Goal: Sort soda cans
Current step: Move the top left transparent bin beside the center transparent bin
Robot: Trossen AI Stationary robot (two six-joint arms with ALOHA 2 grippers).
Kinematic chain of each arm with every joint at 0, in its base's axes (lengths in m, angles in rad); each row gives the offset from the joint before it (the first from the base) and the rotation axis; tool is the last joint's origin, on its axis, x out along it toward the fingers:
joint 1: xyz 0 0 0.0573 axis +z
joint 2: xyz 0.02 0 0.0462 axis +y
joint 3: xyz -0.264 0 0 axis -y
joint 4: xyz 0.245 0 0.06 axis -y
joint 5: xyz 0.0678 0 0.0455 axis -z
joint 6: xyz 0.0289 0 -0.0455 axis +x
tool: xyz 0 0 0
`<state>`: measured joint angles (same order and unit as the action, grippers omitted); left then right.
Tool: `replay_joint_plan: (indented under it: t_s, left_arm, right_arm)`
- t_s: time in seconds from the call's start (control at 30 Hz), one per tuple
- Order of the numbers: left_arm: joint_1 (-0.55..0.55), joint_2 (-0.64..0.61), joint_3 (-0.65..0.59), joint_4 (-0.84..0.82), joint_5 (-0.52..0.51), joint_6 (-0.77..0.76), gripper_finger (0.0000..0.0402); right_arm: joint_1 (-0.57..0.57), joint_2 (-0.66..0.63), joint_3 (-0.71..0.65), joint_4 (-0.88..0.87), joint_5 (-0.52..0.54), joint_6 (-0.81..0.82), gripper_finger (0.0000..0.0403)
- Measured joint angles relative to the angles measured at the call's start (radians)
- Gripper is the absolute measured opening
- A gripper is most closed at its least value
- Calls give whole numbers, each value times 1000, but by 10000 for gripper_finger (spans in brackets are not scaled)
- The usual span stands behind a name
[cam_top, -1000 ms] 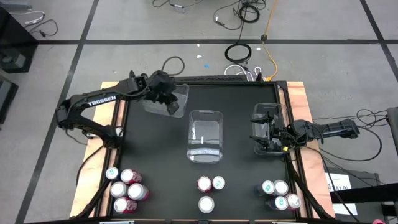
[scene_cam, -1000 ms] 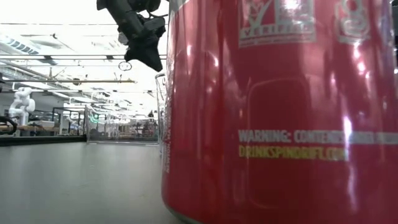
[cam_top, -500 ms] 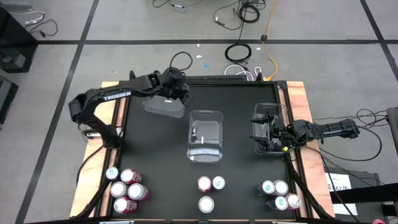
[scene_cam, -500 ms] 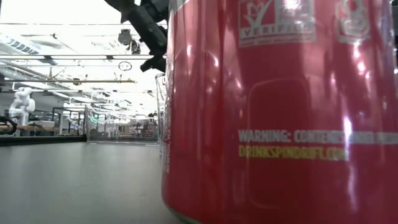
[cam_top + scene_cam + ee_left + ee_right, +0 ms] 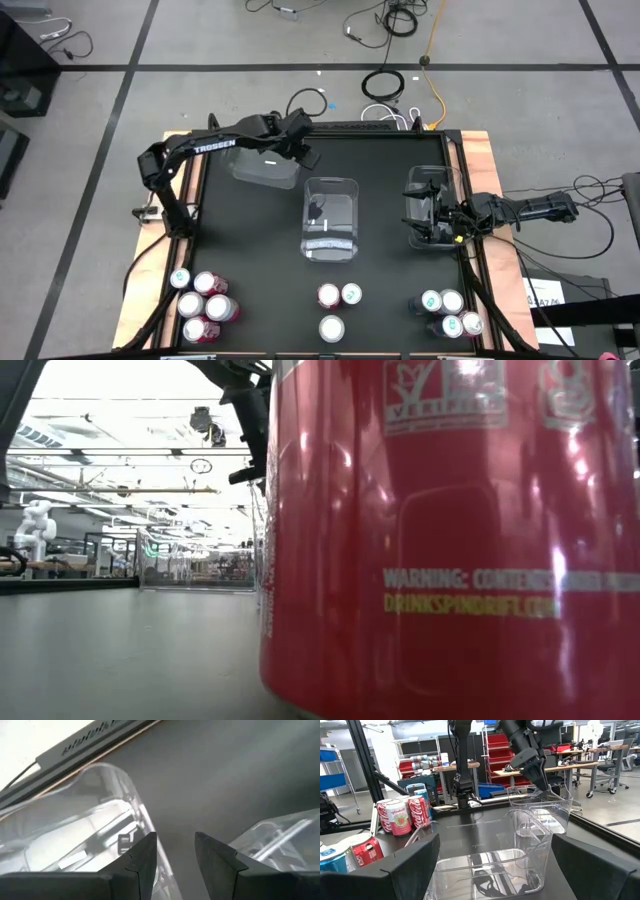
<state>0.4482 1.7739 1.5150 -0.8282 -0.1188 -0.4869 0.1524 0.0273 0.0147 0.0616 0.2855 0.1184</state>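
Your soda cans all wait outside three empty bins; left tool narrowly parted, right tool wide, both holding nothing

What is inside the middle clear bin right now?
No cans: the middle bin shows only dark tabletop and glare through its clear walls. From the right wrist view its floor is plainly visible.

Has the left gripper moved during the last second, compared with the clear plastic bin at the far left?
Yes. The left gripper moved from over the far-left clear plastic bin toward the clear middle bin.
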Motion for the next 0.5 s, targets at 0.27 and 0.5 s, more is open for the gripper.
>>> replay_joint_plan:
  t_s: [0.27,0.5]
  left_arm:
    - [23,43,0,-32,0,-5,144]
    - [24,59,0,-16,-1,-6,143]
  right_arm:
    - [0,0,0,0,0,0,377]
    - [0,0,0,0,0,0,377]
